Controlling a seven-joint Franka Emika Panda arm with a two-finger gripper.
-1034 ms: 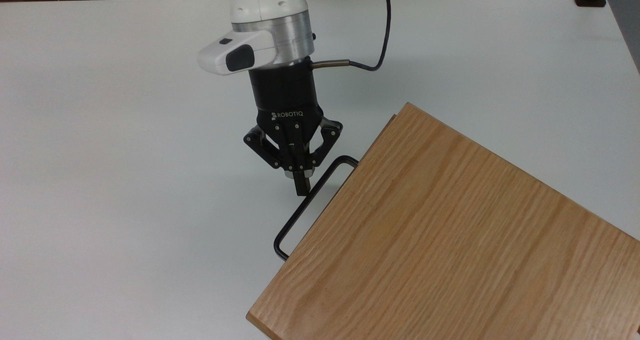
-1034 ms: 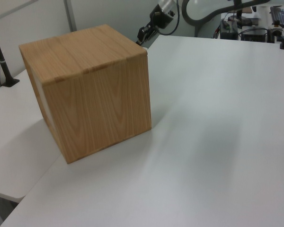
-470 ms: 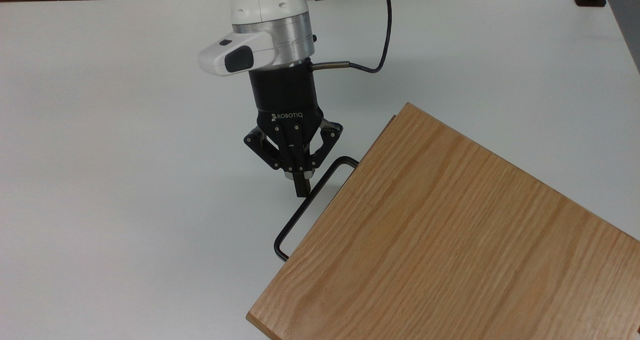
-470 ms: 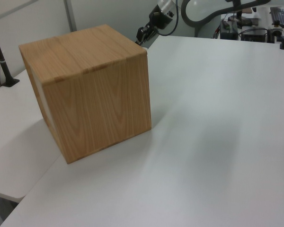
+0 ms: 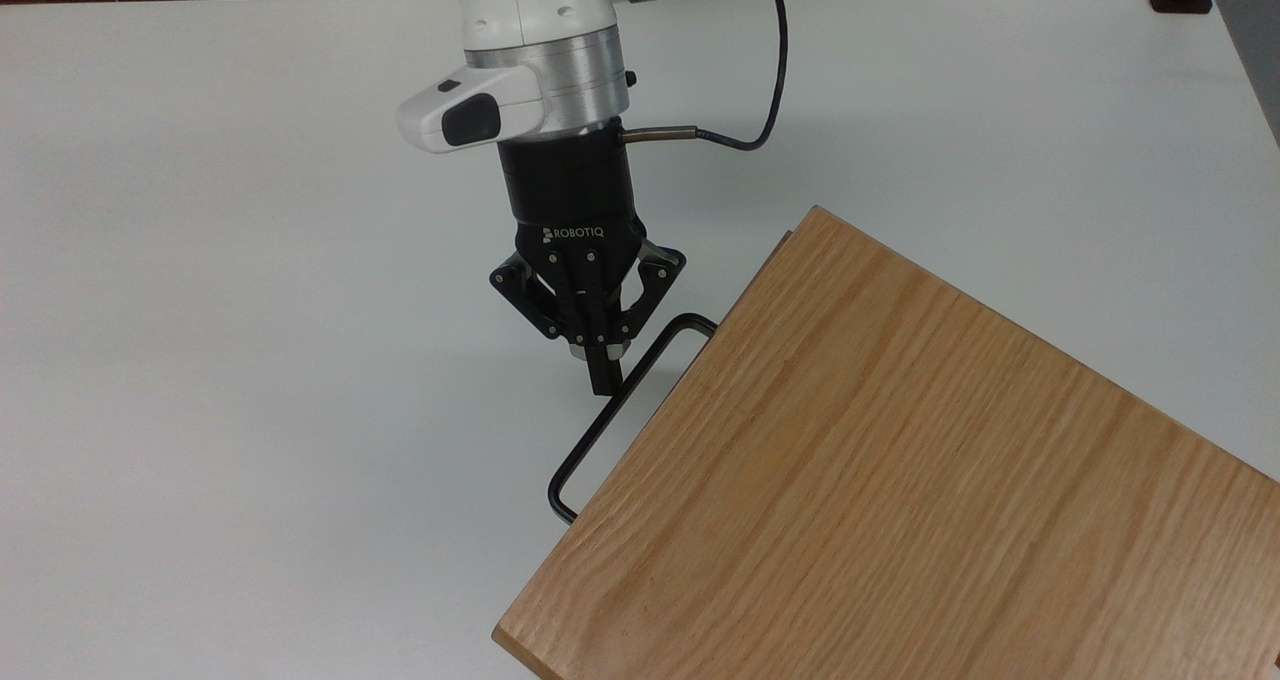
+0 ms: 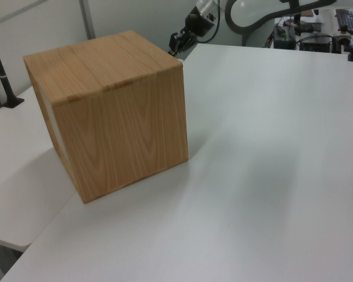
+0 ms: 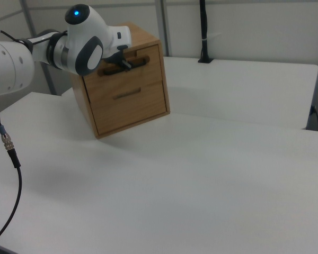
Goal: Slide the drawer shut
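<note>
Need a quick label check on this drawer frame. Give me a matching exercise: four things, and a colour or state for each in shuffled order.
Things:
1. gripper
2. handle
3. top board
4. table

Descriptions:
A. plain white
B. oak grain, brown
C. thin black bar, sticking out past the board's edge
D. fingers together, tip against the bar

Pairs: 1-D, 2-C, 3-B, 4-A
</note>
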